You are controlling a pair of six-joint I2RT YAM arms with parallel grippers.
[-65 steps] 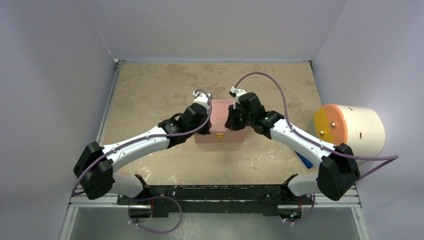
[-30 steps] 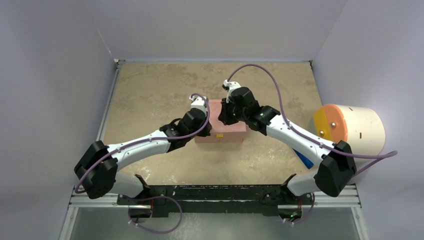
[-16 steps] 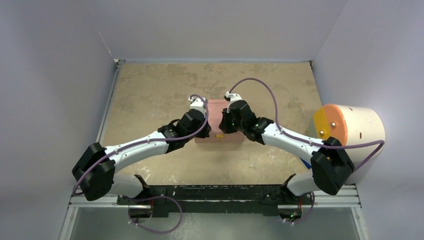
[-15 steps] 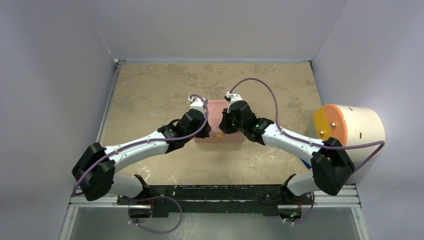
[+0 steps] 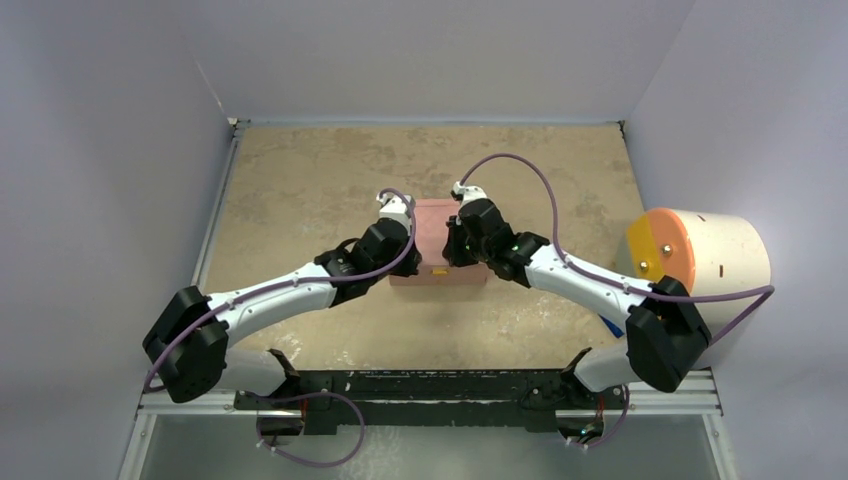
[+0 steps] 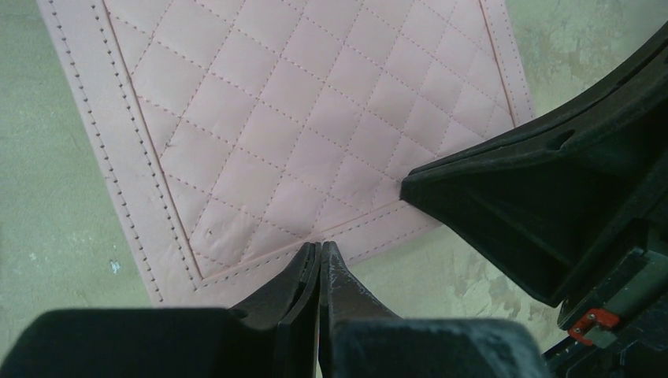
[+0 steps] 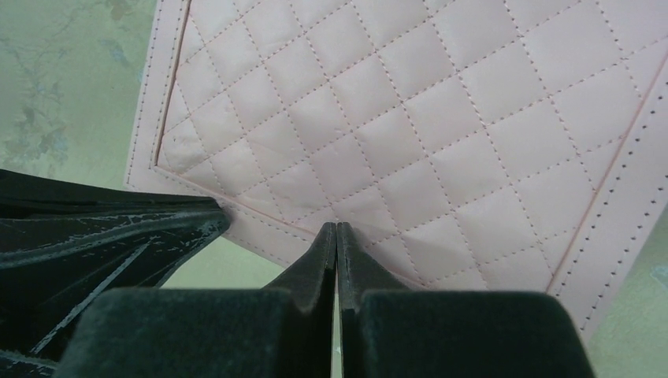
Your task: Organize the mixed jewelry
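Beige tabletop [image 5: 300, 180] holds a closed pink quilted box [image 5: 432, 222]; left gripper [image 6: 319, 253] and right gripper [image 7: 337, 234] hover over its lid, both pinched together, empty.

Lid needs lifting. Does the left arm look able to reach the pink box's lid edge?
Likely yes: the left claw, shut, sits at the lid edge of the pink box, nothing between.

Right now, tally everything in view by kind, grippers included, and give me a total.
Pink quilted box, closed: 1
White cylinder with orange end: 1
Blue object, mostly hidden by the right arm: 1
Grippers: 2, the left gripper and the right gripper, both shut
Loose jewelry: 0 visible
Total: 5
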